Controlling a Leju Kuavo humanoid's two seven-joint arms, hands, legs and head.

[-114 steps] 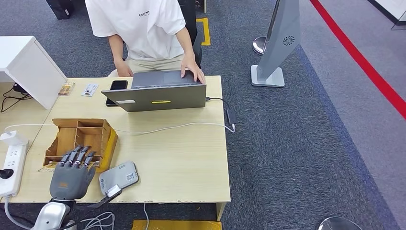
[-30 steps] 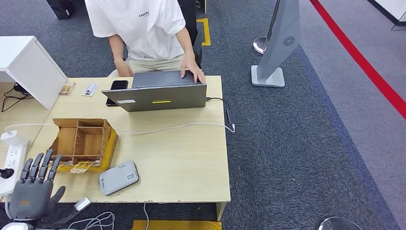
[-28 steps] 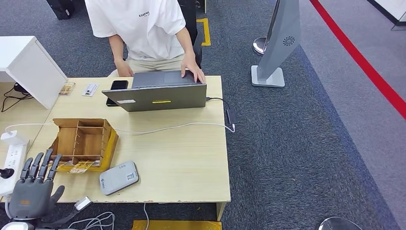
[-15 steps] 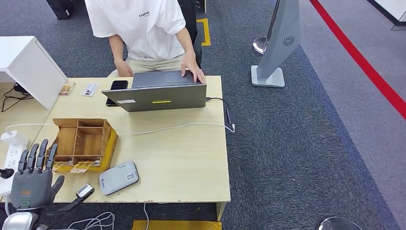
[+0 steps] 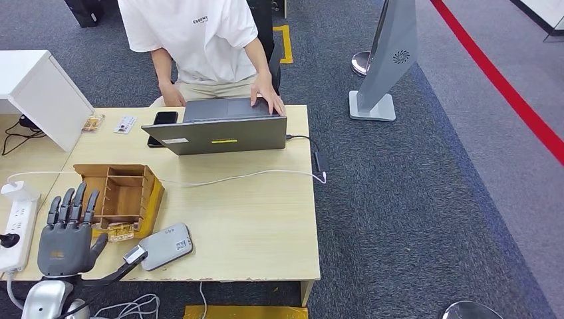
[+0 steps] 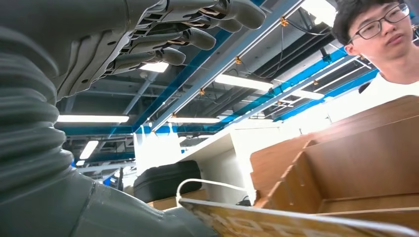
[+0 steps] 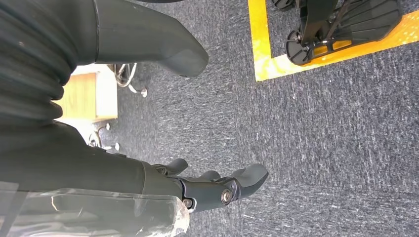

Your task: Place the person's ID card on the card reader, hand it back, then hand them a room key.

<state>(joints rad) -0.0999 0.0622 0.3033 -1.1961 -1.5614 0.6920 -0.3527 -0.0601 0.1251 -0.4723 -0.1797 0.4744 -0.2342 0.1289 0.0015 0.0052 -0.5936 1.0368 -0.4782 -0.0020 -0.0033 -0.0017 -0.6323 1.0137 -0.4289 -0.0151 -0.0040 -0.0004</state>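
So the left hand [image 5: 64, 240] hovers at the table's [image 5: 253, 226] near-left corner, fingers spread, holding nothing. Card reader [image 5: 165, 246] lies by the near edge; right hand [image 7: 217, 187] hangs apart, empty.

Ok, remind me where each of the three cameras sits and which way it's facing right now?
Head view: high on the body, looking forward and down at the table, wooden organizer box, card reader and seated person; left hand rises at lower left.
Left wrist view: behind the left hand, looking up past the box to the ceiling.
Right wrist view: on the hanging arm, facing carpet; right hand open.
Shared: head and left wrist views both show the box, person and left hand.
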